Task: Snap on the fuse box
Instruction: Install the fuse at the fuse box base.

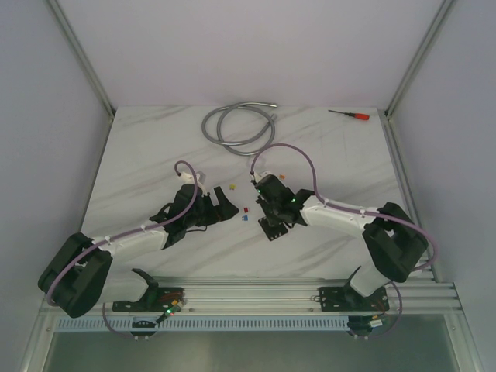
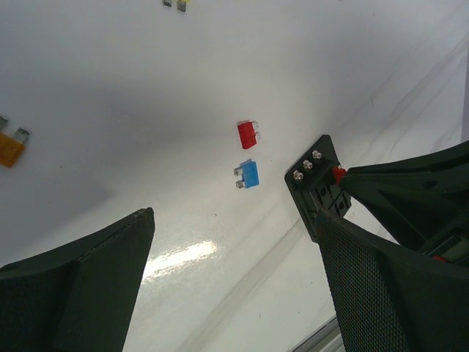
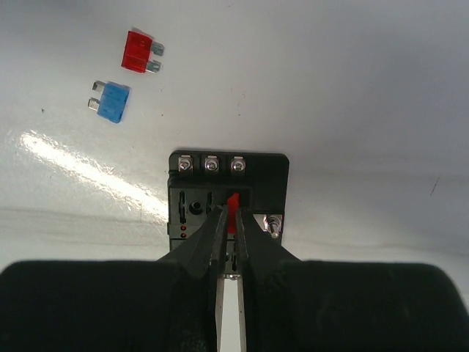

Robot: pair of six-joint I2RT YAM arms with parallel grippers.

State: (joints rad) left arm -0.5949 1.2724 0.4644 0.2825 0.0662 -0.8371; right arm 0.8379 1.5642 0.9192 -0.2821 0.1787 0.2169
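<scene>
Four loose fuses lie on the table, one of each colour: one red fuse (image 3: 139,53), one blue fuse (image 3: 113,101), one yellow fuse (image 1: 230,186) and one orange fuse (image 2: 9,149) (a fifth fuse (image 3: 233,205), also red, stands in the fuse box (image 3: 260,183) between the fingers of the right gripper (image 3: 231,216), making two red and five in all). There is one fuse box, with three silver screws (image 3: 211,164) in a row along one edge, one coiled grey hose (image 1: 236,124) and one red-handled screwdriver (image 1: 349,115). There are two arms, the left arm (image 1: 136,235) and the right arm (image 1: 341,217), and two grippers of two fingers each, counting the left gripper (image 2: 234,220).
</scene>
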